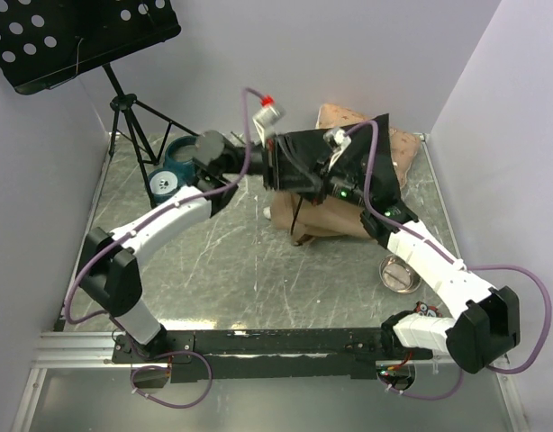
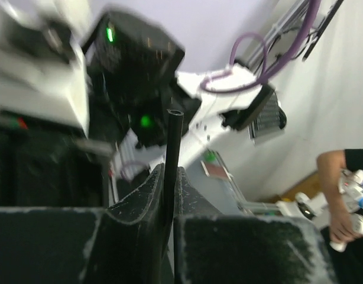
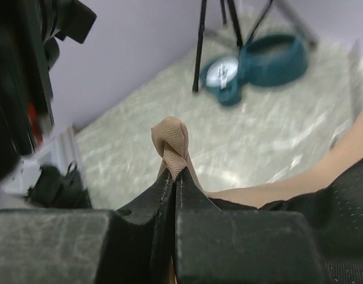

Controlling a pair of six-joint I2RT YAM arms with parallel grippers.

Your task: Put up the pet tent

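The pet tent [image 1: 323, 219] is barely begun: it lies slumped at the far right-centre of the table [image 1: 258, 279], with its black base panel [image 1: 317, 162] lifted above the tan fabric and no arch or doorway formed. The left gripper [image 2: 169, 180] is nipped narrow on 1 thin black pole [image 2: 172, 148], whose hollow end points away from the fingers, and the right gripper [image 3: 172, 186] pinches a tan webbing loop [image 3: 171, 142]. Between the 2, the panel's long axis seems to run left to right.
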